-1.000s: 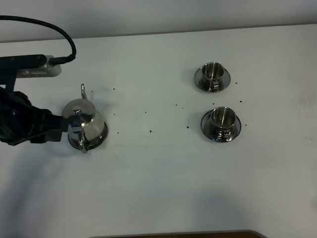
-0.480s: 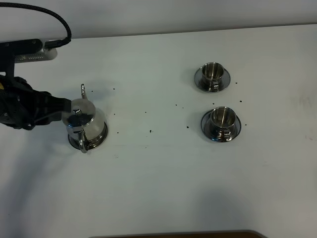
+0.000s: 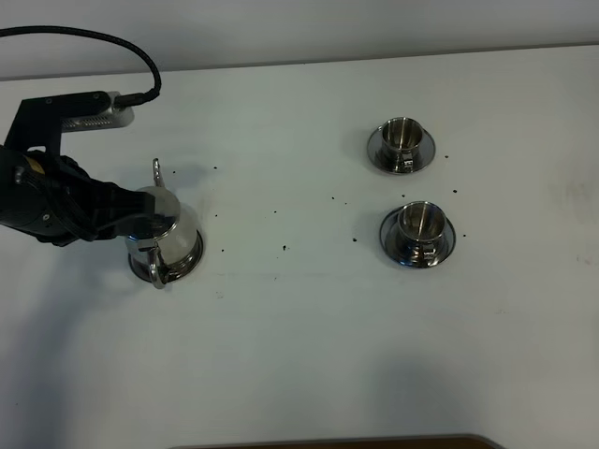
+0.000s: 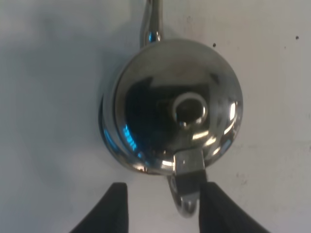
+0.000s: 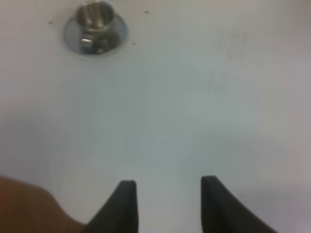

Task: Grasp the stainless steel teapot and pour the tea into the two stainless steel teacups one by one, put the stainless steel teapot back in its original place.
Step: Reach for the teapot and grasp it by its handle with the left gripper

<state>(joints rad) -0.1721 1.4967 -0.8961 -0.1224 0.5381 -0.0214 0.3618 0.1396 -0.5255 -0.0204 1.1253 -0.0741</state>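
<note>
The stainless steel teapot (image 3: 167, 232) stands on its round steel base disc (image 3: 180, 268) at the table's left, spout pointing to the far side and loop handle to the near side. My left gripper (image 3: 138, 223) hovers at the pot's left side, open. In the left wrist view the open gripper (image 4: 165, 201) has the loop handle (image 4: 186, 206) between its fingers, close to one finger (image 4: 219, 208). The two teacups on saucers stand at the right, one farther (image 3: 402, 142) and one nearer (image 3: 419, 230). My right gripper (image 5: 167, 194) is open and empty over bare table, with one cup (image 5: 95, 25) ahead of it.
The table top (image 3: 299, 327) is white with small dark specks between the teapot and the cups. A brown edge (image 3: 328, 441) shows at the table's near side. A black cable (image 3: 103, 39) runs from the left arm at the far left.
My left arm has moved right, closer over the teapot's left side. The teapot and cups have not moved.
</note>
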